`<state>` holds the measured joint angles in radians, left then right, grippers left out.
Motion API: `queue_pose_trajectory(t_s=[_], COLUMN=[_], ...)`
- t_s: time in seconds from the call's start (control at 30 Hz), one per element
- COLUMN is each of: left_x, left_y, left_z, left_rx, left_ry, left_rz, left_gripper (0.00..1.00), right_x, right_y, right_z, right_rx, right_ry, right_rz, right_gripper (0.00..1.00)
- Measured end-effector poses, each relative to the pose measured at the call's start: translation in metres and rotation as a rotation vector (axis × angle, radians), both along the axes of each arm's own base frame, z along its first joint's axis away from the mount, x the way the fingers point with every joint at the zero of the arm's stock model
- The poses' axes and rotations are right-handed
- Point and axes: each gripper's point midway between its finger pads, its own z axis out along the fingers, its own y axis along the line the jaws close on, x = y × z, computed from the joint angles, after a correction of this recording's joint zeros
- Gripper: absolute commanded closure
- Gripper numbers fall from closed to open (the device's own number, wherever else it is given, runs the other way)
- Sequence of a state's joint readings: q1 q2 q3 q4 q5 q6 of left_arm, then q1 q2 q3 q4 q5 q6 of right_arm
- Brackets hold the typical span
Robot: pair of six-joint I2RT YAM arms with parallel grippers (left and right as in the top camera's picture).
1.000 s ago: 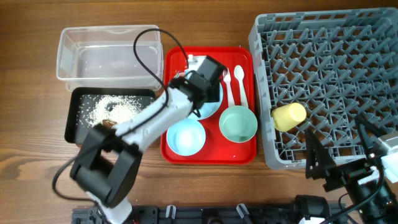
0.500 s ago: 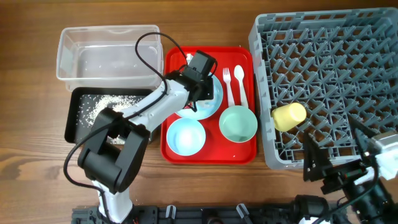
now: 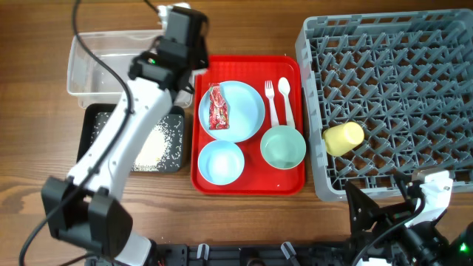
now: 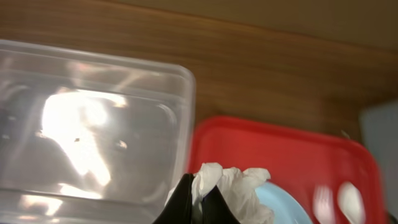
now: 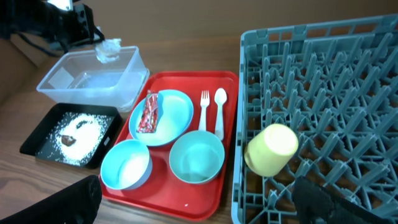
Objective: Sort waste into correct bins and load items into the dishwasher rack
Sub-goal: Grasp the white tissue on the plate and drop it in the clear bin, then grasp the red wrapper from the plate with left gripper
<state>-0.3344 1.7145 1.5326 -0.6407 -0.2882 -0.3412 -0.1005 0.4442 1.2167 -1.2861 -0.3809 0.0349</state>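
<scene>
My left gripper is shut on the crumpled white tissue, holding it in the air over the right end of the clear tub. The red snack wrapper lies on the light blue plate. The small blue bowl, mint-green bowl, fork and spoon are on the red tray. Rice scraps lie in the black tray. The yellow cup lies on its side in the grey rack. My right gripper is open and holds nothing, near the rack's front edge.
The clear tub holds only a few specks. The left arm stretches from the table's front left across the black tray. The rack fills the right side of the table, and bare wood runs along the front edge.
The left gripper closed on the tissue at the plate, then lifted it back and left to the clear tub, uncovering the wrapper. The right arm drew back slightly toward the front edge.
</scene>
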Motion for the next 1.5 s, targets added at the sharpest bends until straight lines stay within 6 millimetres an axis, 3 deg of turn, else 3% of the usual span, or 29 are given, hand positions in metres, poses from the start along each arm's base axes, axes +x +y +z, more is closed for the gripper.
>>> queue_pose_trajectory(t_s=[0.07,0.1,0.13,0.17,0.27,0.33,0.43,0.6,0.7,0.8,1.0,1.13,1.2,1.27,1.33,1.5], left_x=[0.017,0.023,0.029,0.034,0.032,0.025,0.013,-0.024,-0.049,-0.066,-0.078,-0.075,-0.077,-0.076,-0.075,-0.079], left_y=[0.027,0.04,0.057,0.078,0.099,0.098,0.075,0.006,-0.035,-0.06,-0.073,-0.074,-0.072,-0.071,-0.071,-0.069], left_z=[-0.008,-0.012,-0.018,-0.027,-0.036,-0.041,-0.041,-0.03,-0.04,-0.07,-0.15,-0.187,-0.201,-0.209,-0.209,-0.206], left_rx=[0.007,0.006,0.003,-0.007,-0.047,-0.082,-0.118,-0.127,-0.128,-0.124,-0.065,-0.038,-0.024,-0.015,-0.015,-0.009], left_ry=[-0.013,-0.015,-0.012,0.003,0.041,0.08,0.126,0.195,0.264,0.34,0.499,0.547,0.575,0.584,0.58,0.596], left_rz=[0.067,0.097,0.135,0.175,0.199,0.179,0.114,-0.052,-0.134,-0.159,-0.143,-0.129,-0.119,-0.109,-0.107,-0.101], left_gripper=[0.74,0.51,0.11,0.09,0.07,0.08,0.13,0.25,0.27,0.29,0.25,0.3,0.39,0.75,0.96,0.96], right_x=[0.0,0.0,-0.001,-0.001,-0.001,-0.001,-0.001,-0.001,-0.001,-0.001,-0.001,-0.001,-0.001,-0.001,-0.001,-0.001], right_y=[0.0,0.0,0.0,0.0,0.0,0.0,0.0,0.0,0.0,0.0,0.0,0.0,0.0,0.0,0.0,0.0], right_z=[-0.001,-0.001,-0.001,-0.001,-0.001,-0.002,-0.002,-0.002,-0.002,-0.002,-0.002,-0.002,-0.002,-0.002,-0.002,-0.002], right_rx=[0.0,0.0,0.0,0.001,0.001,0.001,0.001,0.001,0.001,0.001,0.001,0.001,0.001,0.001,0.001,0.001], right_ry=[0.003,0.004,0.005,0.005,0.006,0.008,0.008,0.008,0.008,0.008,0.008,0.008,0.008,0.008,0.008,0.008], right_rz=[0.0,0.0,0.0,0.0,0.0,0.0,0.0,0.0,0.0,0.0,0.0,0.0,0.0,0.0,0.0,0.0], right_gripper=[0.0,0.0,0.0,0.0,0.0,0.0,0.0,0.0,0.0,0.0,0.0,0.0,0.0,0.0,0.0,0.0])
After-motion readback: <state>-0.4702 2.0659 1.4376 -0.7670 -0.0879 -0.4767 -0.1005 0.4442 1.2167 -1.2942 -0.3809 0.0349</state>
